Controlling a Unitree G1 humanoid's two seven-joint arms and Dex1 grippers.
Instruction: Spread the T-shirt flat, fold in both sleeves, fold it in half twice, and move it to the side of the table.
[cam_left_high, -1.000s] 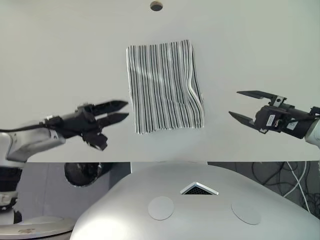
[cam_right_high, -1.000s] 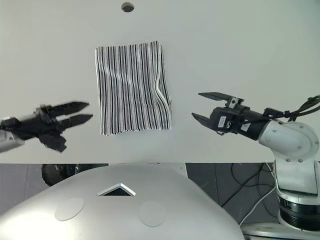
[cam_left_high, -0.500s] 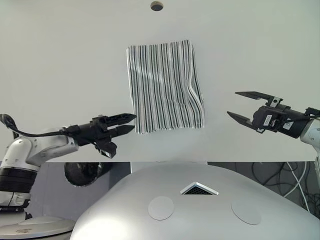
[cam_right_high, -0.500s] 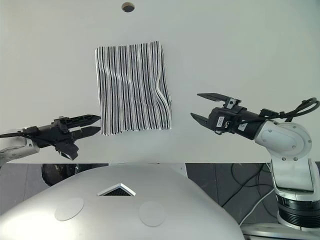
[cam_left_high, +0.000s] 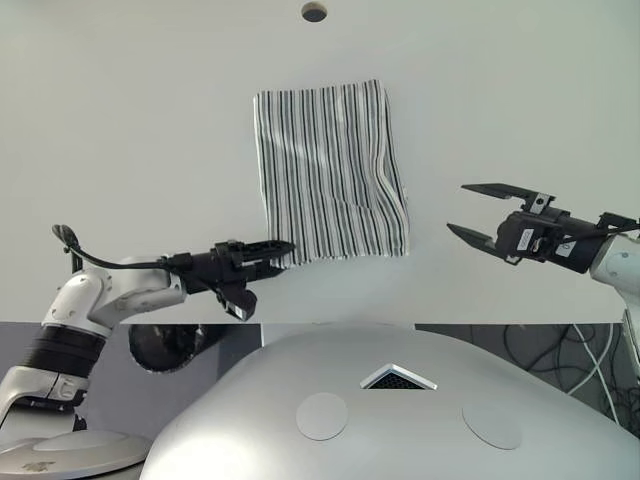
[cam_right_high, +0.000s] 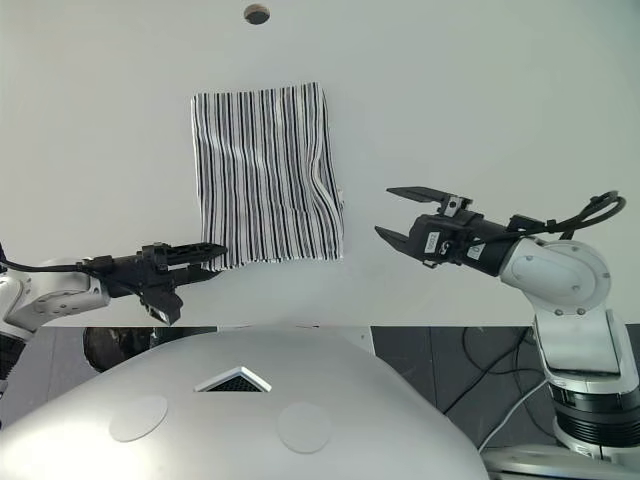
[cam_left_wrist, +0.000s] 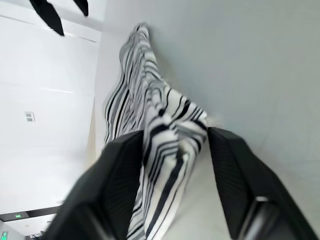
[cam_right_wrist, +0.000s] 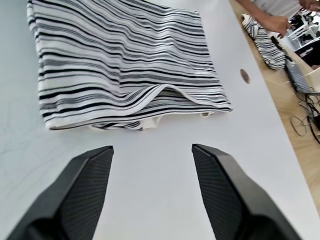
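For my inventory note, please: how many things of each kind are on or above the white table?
Striped T-shirt: 1
Grippers: 2 (left gripper, right gripper)
Round hole: 1
Total: 4

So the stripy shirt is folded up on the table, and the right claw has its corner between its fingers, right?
Not quite. It is the left claw that has the corner between its fingers, which the left wrist view shows. The right claw is open, off to the side and not touching. The shirt is indeed folded up on the table.
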